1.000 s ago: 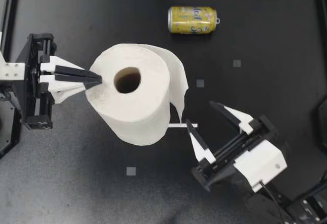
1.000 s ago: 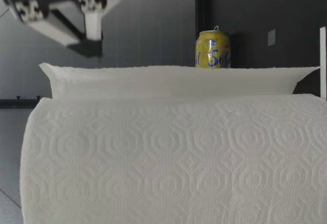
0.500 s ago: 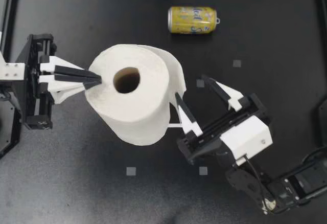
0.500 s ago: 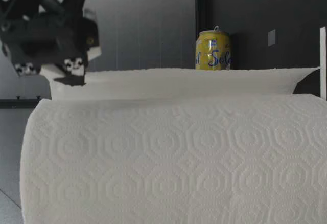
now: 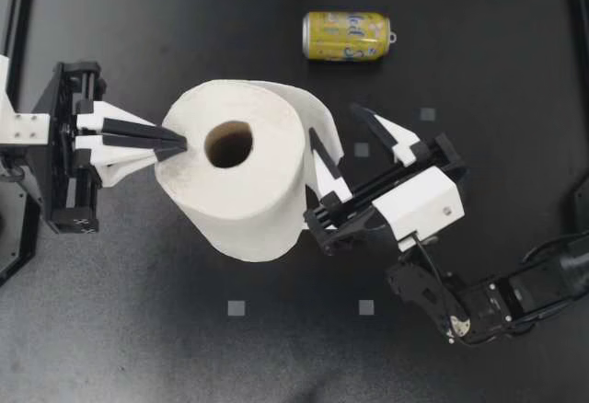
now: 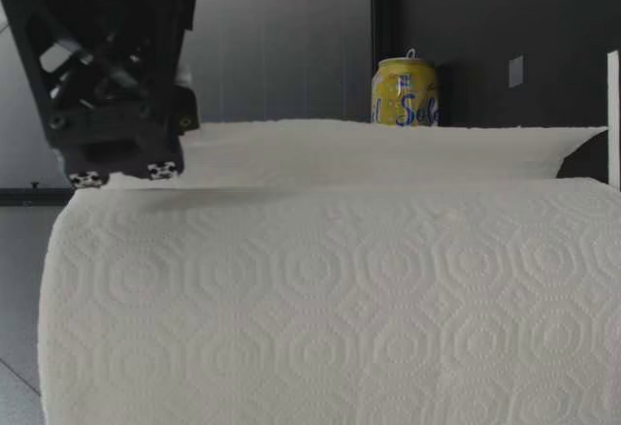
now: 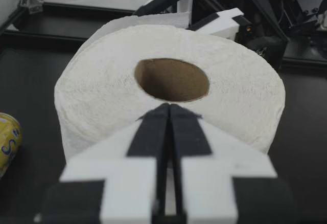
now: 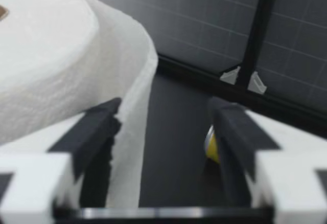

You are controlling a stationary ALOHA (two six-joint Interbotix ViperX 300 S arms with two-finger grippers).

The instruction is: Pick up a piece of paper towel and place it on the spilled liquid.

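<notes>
Wide-open right hand around loose towel sheet, clenched left hand touching roll edge

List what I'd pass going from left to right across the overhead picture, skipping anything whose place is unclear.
Black-and-white left gripper → big white paper towel roll → black-and-white right gripper.

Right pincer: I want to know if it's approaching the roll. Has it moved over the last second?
Yes. In the top view my right pincer has moved closer to the yellow can and to the paper towel roll, standing open.
</notes>
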